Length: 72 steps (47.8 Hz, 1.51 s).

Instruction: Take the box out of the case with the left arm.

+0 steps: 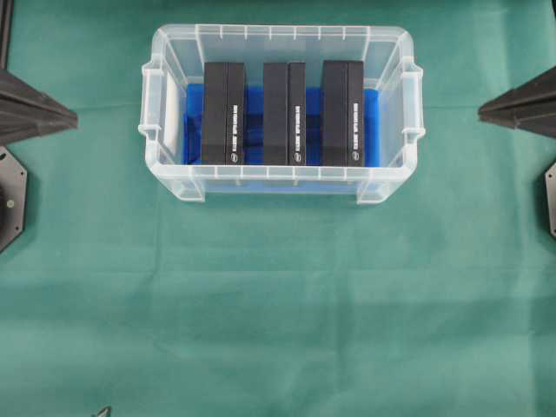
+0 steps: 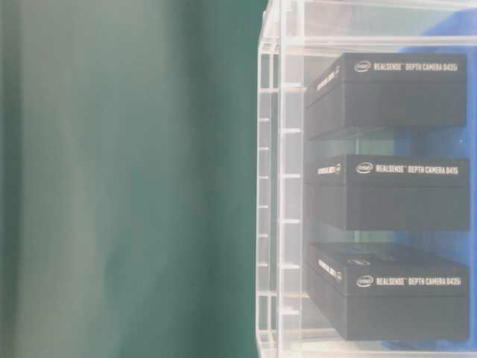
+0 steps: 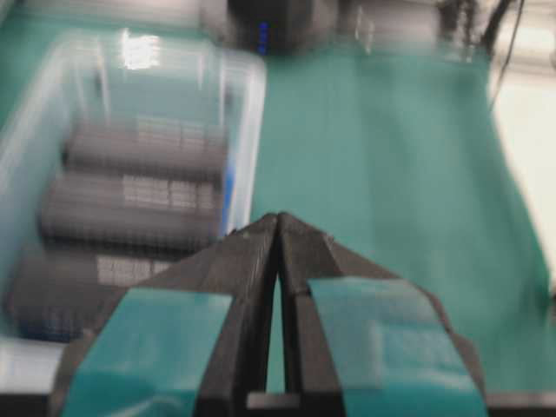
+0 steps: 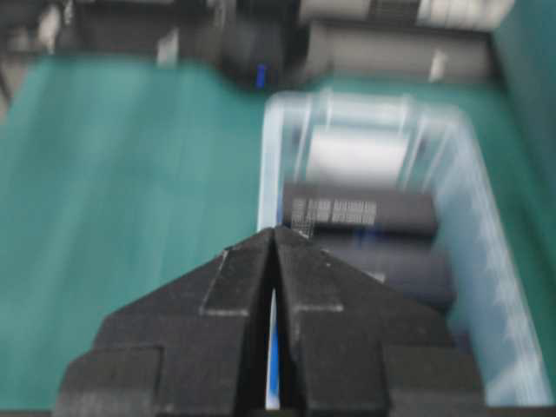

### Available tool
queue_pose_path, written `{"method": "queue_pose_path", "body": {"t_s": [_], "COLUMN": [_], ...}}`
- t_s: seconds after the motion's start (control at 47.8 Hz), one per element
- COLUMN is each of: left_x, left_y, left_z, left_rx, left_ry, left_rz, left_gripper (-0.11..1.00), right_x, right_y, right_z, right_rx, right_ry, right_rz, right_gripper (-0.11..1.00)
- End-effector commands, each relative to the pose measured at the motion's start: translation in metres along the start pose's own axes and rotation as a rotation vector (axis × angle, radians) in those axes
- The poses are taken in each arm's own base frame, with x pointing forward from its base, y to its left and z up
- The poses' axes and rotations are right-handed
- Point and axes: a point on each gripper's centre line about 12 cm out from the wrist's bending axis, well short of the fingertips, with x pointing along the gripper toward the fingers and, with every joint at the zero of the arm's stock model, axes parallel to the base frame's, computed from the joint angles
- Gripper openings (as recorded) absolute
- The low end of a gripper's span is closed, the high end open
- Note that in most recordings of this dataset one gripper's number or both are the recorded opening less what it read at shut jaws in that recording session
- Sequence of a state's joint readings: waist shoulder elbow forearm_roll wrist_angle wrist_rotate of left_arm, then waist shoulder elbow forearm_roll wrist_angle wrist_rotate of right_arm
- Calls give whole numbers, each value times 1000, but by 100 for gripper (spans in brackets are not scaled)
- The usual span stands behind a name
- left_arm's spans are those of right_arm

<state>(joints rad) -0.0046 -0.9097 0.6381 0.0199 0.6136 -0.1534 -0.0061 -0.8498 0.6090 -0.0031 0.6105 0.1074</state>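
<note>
I'm sitting with my left hand (image 3: 278, 228) clenched empty; nearest box (image 1: 223, 113) is lying at three o'clock, running twelve-to-six.

three black boxes (image 1: 224, 113) (image 1: 285, 113) (image 1: 343, 113) in one clear case (image 1: 280, 186), on one green cloth (image 1: 278, 304)

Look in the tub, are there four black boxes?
No, the overhead view shows only three black boxes standing side by side in the clear case.

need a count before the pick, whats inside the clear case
Three black boxes stand side by side in the case: left, middle, right. Blue lining shows between them; the floor beneath the boxes is covered.
</note>
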Motion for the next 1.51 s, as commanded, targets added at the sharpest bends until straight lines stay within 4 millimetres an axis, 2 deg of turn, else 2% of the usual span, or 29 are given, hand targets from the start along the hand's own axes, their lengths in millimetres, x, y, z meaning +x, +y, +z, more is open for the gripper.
{"method": "queue_pose_path", "body": {"t_s": [0.0,0.293,0.397,0.481,0.774,0.899,1.213,1.317,1.485], "left_x": [1,-3,-2,-1,3,4,8,9,10], "left_y": [-1,-2,-3,-3,-3,-2,-1,0,1], "left_z": [0,-23,-27,-29,-29,-30,-31,-31,-29], "left_rx": [-24,-105,-98,-96,-127,-288,-945,-1043,-1054], "left_ry": [132,634,735,777,786,782,702,684,651], "left_rz": [17,114,132,142,156,228,538,600,591], "left_gripper": [2,2,2,2,2,2,2,2,2], "right_x": [-2,-8,-12,-14,-14,-15,-15,-15,-15], "right_y": [-1,-5,-6,-7,-8,-9,-10,-11,-11], "right_z": [-2,-40,-54,-59,-59,-59,-59,-59,-59], "right_rx": [24,104,124,129,126,125,115,117,115], "right_ry": [140,719,908,980,986,983,981,980,980], "right_rz": [-18,-120,-162,-180,-189,-195,-209,-211,-211], "right_gripper": [0,0,0,0,0,0,0,0,0]}}
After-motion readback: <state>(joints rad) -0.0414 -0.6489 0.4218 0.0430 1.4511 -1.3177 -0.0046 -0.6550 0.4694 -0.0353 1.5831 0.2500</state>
